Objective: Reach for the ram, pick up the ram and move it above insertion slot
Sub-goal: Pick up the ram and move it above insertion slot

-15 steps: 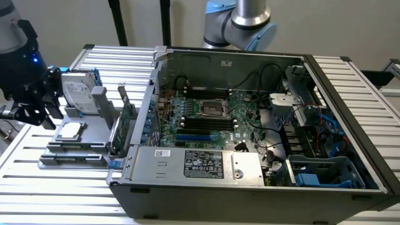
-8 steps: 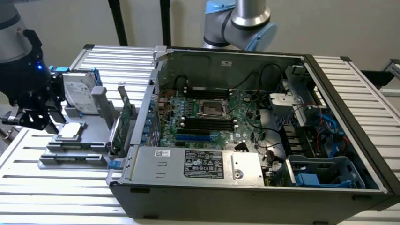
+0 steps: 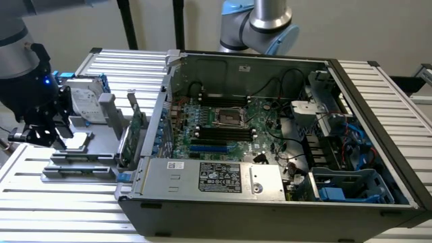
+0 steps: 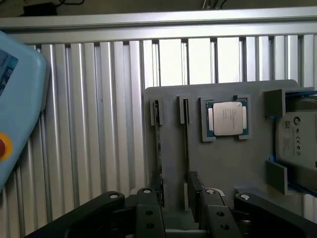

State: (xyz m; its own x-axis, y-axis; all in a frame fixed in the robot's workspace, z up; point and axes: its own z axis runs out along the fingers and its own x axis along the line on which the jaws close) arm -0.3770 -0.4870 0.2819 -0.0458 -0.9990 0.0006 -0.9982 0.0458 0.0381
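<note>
Standing on edge in a slot of the gray holder (image 4: 223, 168), the ram (image 4: 186, 144) reads as a thin dark strip, with a second strip (image 4: 158, 144) just beside it. The gripper (image 4: 176, 182) hangs over their near ends, fingers (image 4: 148, 213) apart. A processor (image 4: 227, 119) and hard drive (image 4: 297, 141) flank the slots on one side and bare ribbed table (image 4: 99, 124) on the other. The open computer case (image 3: 270, 215) sits at the exterior view's right.

surface: slatted metal table (image 3: 54, 202) | on it: open computer case (image 3: 270, 212) — grey parts holder (image 4: 228, 168) beside it
</note>
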